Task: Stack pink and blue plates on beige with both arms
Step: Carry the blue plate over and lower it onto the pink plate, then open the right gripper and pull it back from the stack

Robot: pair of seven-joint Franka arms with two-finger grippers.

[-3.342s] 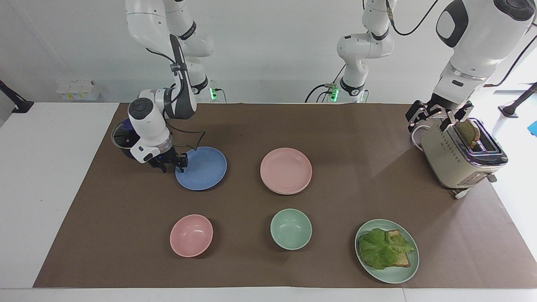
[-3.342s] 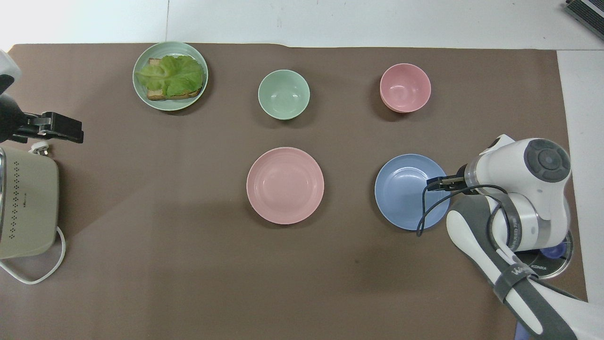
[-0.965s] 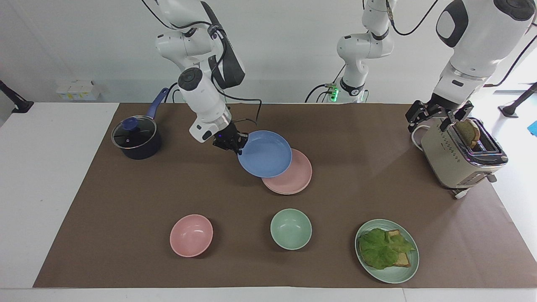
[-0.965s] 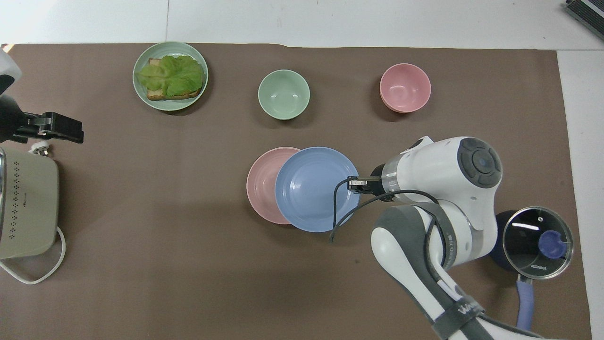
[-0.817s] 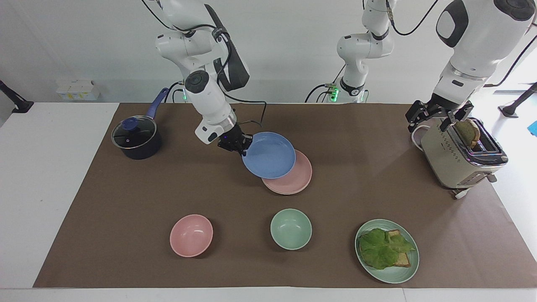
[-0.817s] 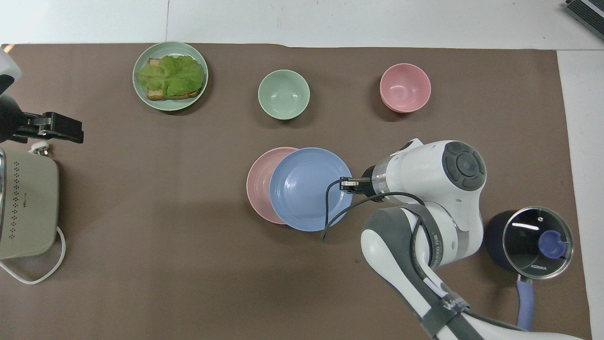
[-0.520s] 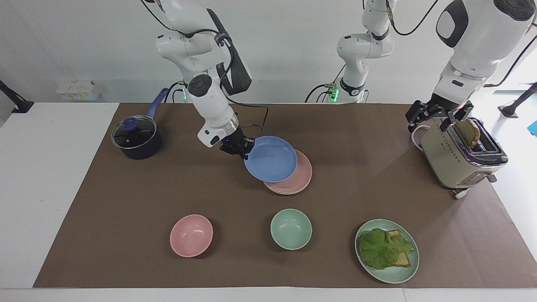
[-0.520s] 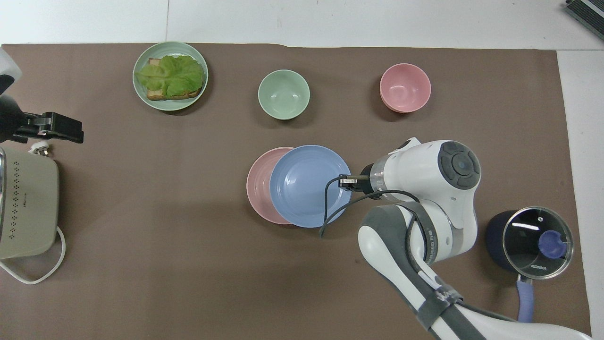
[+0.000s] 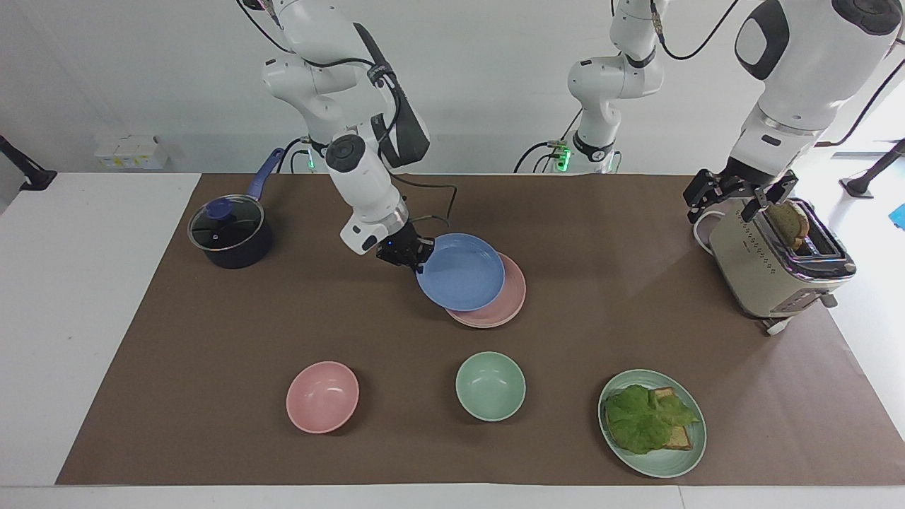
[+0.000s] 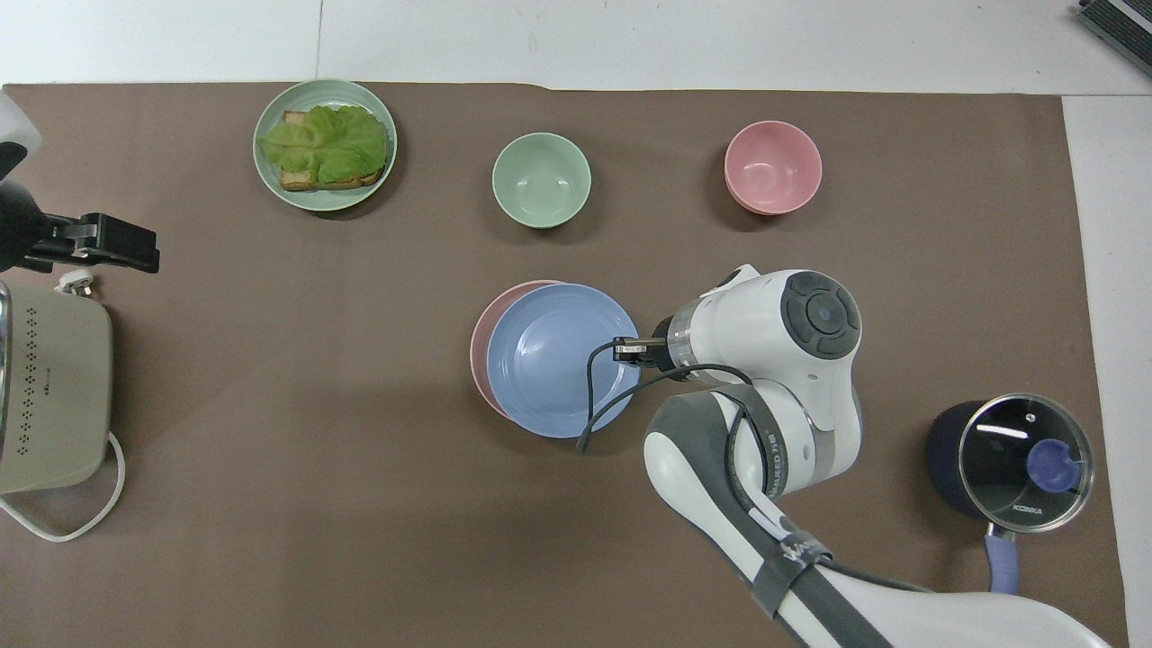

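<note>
Over brown matting, right fingers [image 9: 422, 260] clamp the blue plate [image 9: 461, 272], now nearer above the pink plate [image 9: 510, 300]; left fingers [image 9: 739, 194] spread.

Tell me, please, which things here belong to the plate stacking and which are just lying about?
Job: blue plate, gripped by the right claw over the pink plate; left claw, waiting open above the toaster.
Lying about: saucepan, pink bowl, green bowl, green plate, toaster.

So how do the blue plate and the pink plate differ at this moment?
The blue plate is held up by its rim in the right gripper, while the pink plate lies flat on the table. The blue plate hangs tilted and shows whole, but the pink plate is mostly covered by it. Both are round, shallow and look equal in size.
</note>
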